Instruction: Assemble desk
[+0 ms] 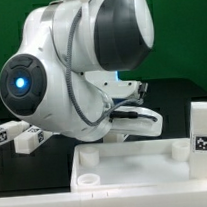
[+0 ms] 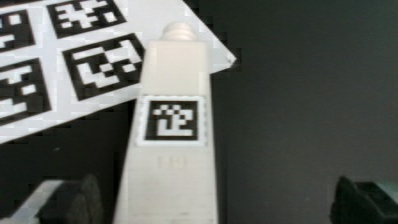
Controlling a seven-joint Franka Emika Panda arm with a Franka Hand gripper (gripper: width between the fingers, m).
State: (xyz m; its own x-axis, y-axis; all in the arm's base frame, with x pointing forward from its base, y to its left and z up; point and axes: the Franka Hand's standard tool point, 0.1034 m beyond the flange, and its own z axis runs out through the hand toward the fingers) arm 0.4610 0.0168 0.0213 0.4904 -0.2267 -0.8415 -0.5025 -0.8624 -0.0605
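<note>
In the wrist view a white square-section leg (image 2: 175, 140) with a black-and-white tag lies lengthwise, its tapered end over the corner of the marker board (image 2: 71, 60). My gripper (image 2: 217, 205) is open, with dark fingertips (image 2: 71, 200) either side of the leg. The leg lies close to one fingertip and far from the other. In the exterior view the white tabletop (image 1: 136, 159) lies at the front with a round corner socket (image 1: 89, 179). One leg (image 1: 203, 135) stands upright at the exterior view's right. Two more legs (image 1: 22, 138) lie at its left. The arm hides my gripper there.
The arm's bulky white body (image 1: 59, 64) fills the exterior view's left and centre. The table surface is black (image 2: 302, 100). A green wall stands behind.
</note>
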